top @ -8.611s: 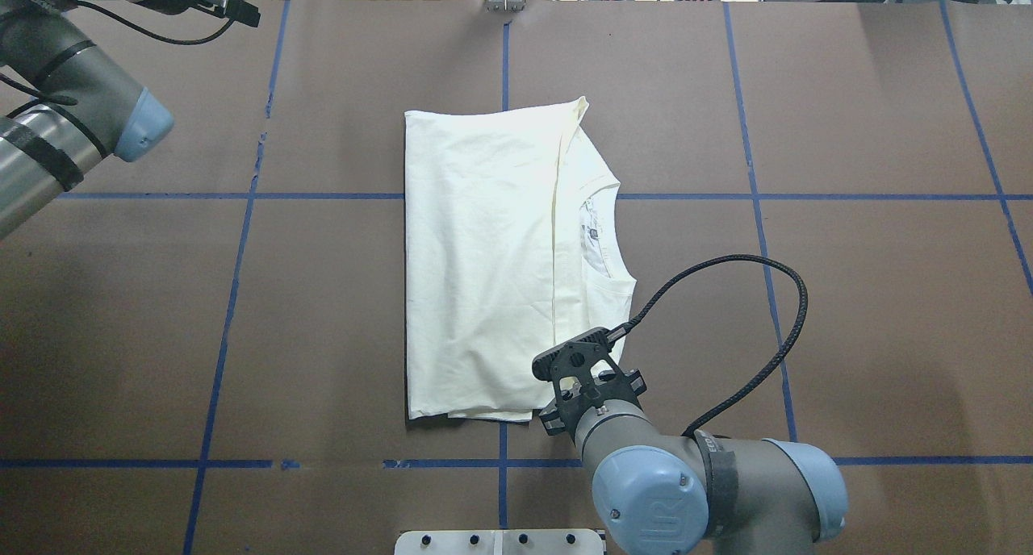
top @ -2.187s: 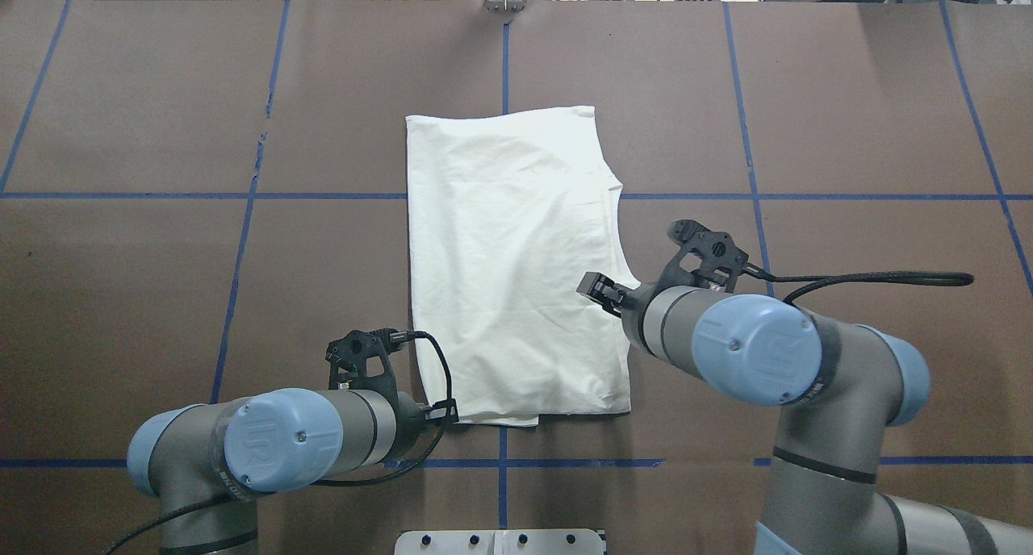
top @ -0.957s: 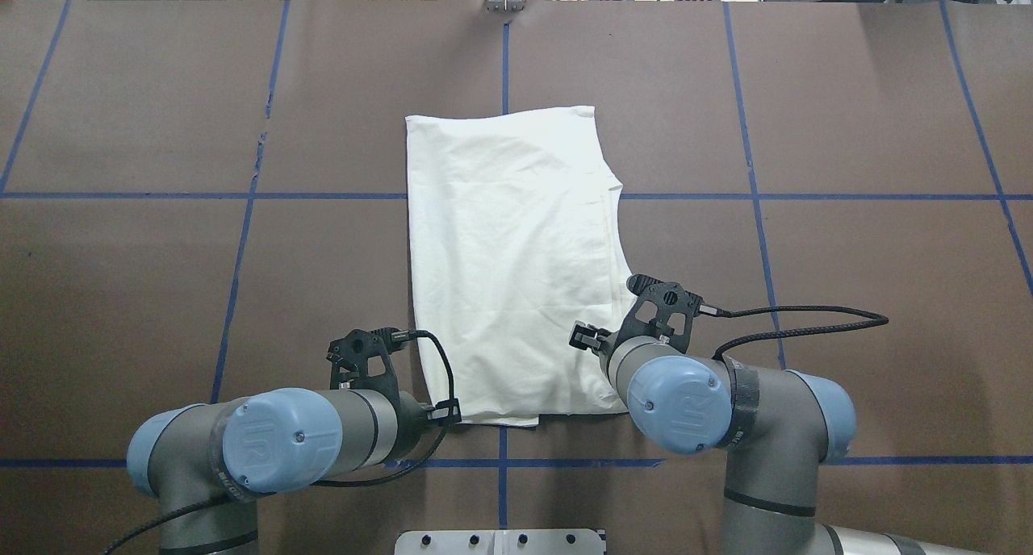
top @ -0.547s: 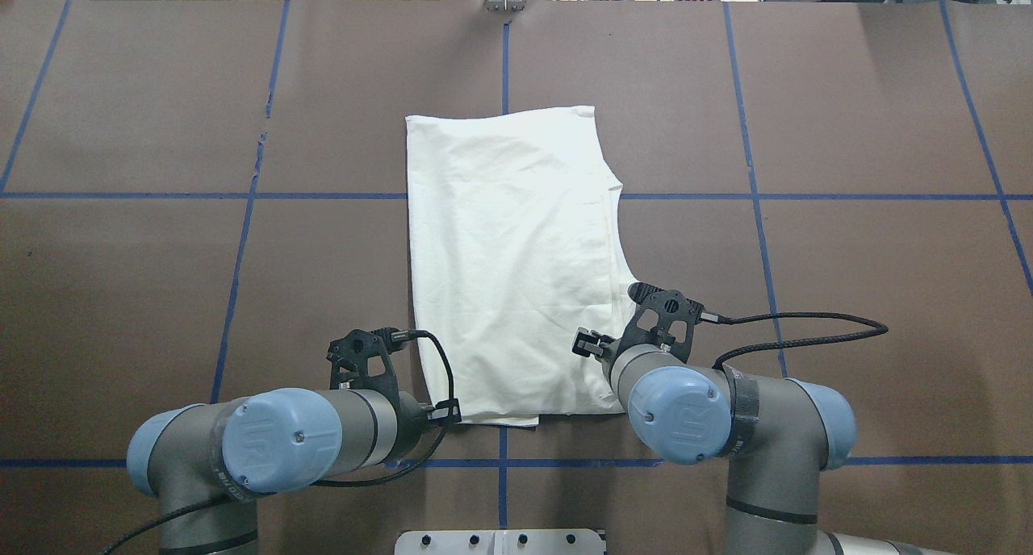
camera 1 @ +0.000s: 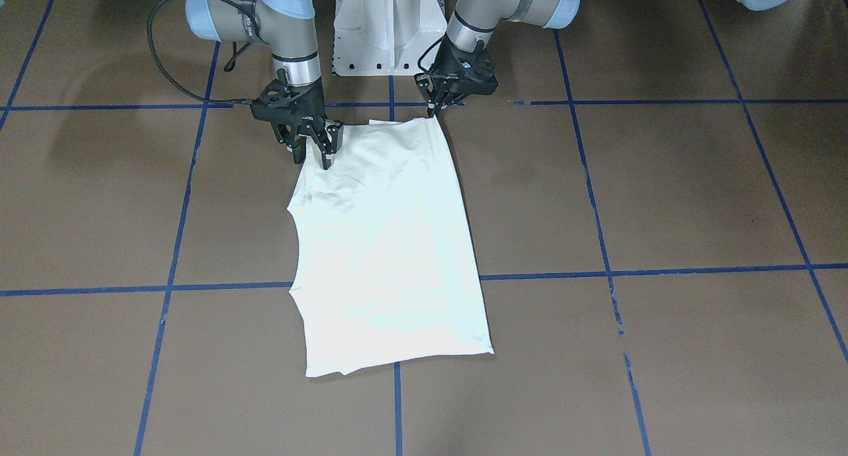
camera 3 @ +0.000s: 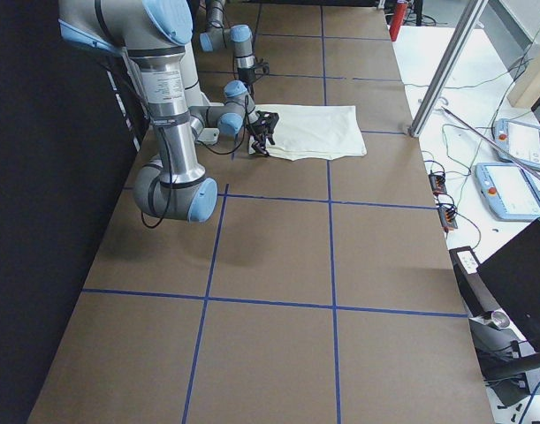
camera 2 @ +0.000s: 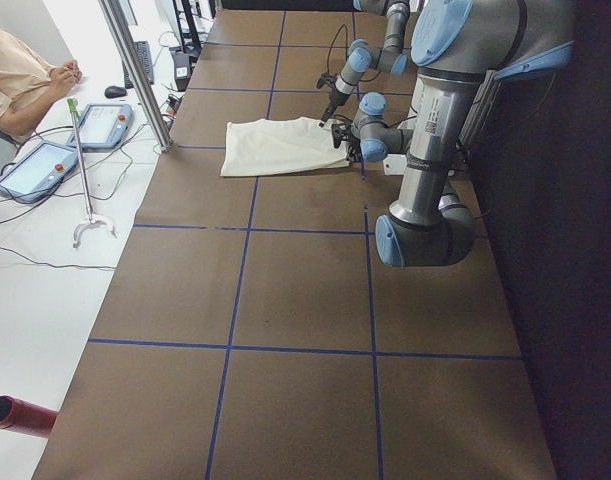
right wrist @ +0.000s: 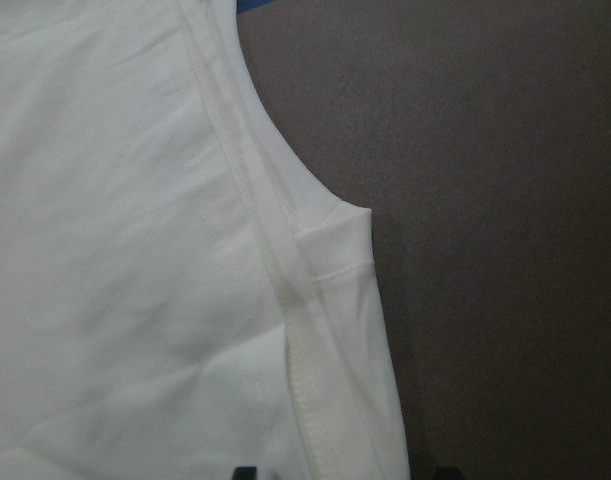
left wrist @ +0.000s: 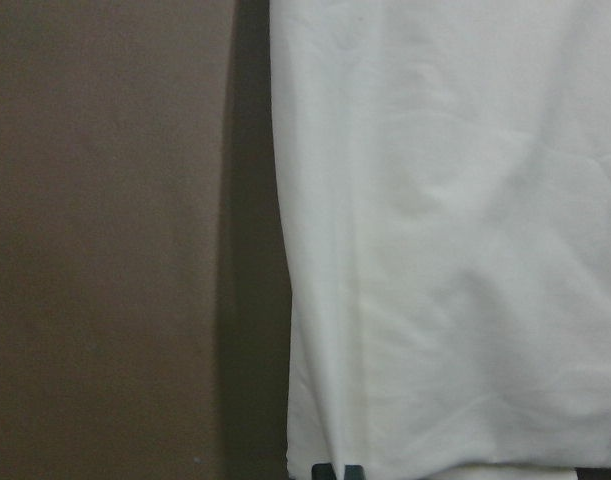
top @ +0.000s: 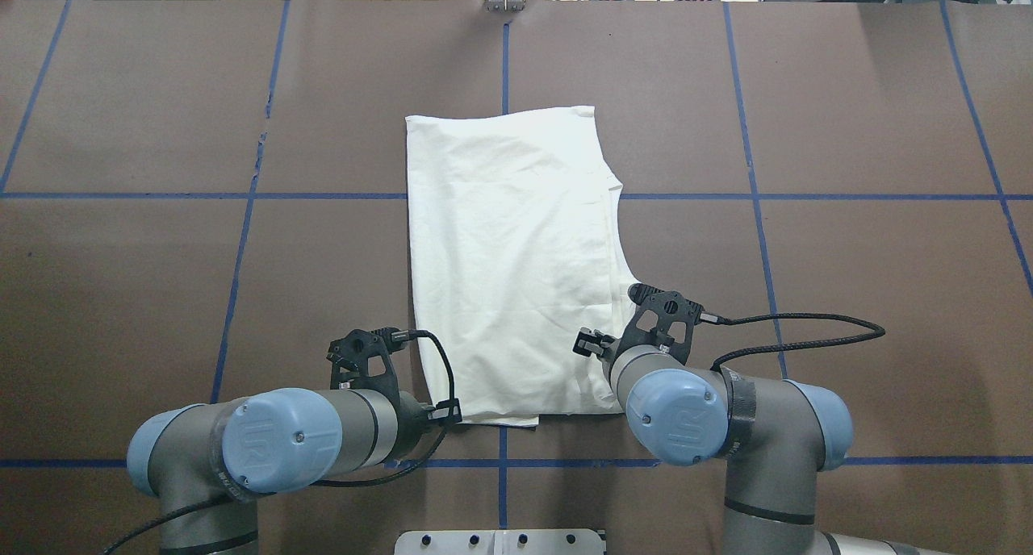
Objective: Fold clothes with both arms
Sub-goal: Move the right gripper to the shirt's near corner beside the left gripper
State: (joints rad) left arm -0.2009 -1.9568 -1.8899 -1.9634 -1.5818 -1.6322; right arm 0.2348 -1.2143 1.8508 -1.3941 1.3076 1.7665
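The cream shirt (top: 508,256) lies folded into a tall oblong, plain side up, at the middle of the table (top: 847,297). Its near hem faces the robot. The left tool (camera 1: 434,111) is pinched narrow on the near-left corner. The right tool (camera 1: 311,156) stands wide, its fingers straddling the seamed edge near the near-right corner, just below the curved cut-out. The far hem and both long edges lie free, with bare brown table crossed by blue tape lines (top: 750,135) on every side.
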